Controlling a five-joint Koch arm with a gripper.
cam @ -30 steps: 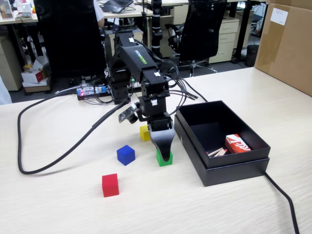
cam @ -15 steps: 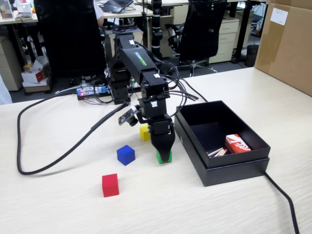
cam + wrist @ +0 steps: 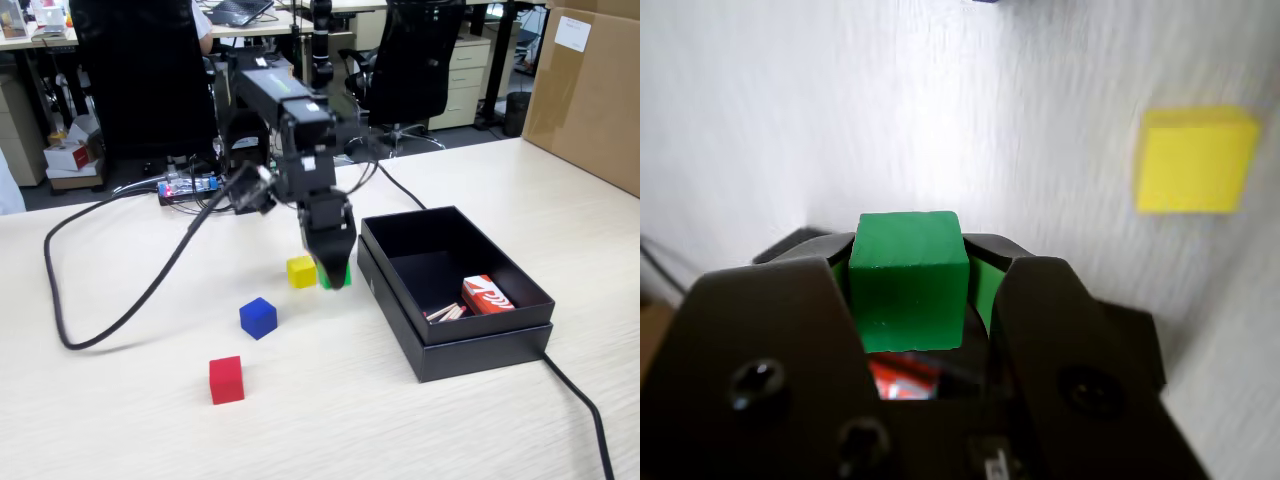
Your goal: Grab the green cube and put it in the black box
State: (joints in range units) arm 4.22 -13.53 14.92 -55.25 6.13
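My gripper [image 3: 910,262] is shut on the green cube [image 3: 908,290], which sits squarely between the two dark jaws in the wrist view. In the fixed view the gripper [image 3: 333,274] hangs low over the table, pointing down, with green showing at its tip. It is just left of the black box [image 3: 470,350], a shallow open box that stands to the right of the arm. The gripper is outside the box, near its left wall.
A yellow cube [image 3: 301,271] [image 3: 1195,160] lies right beside the gripper. A blue cube [image 3: 258,317] and a red cube [image 3: 226,380] lie nearer the front. Inside the box lies a red-and-white carton [image 3: 487,295]. A thick black cable [image 3: 120,305] loops at the left.
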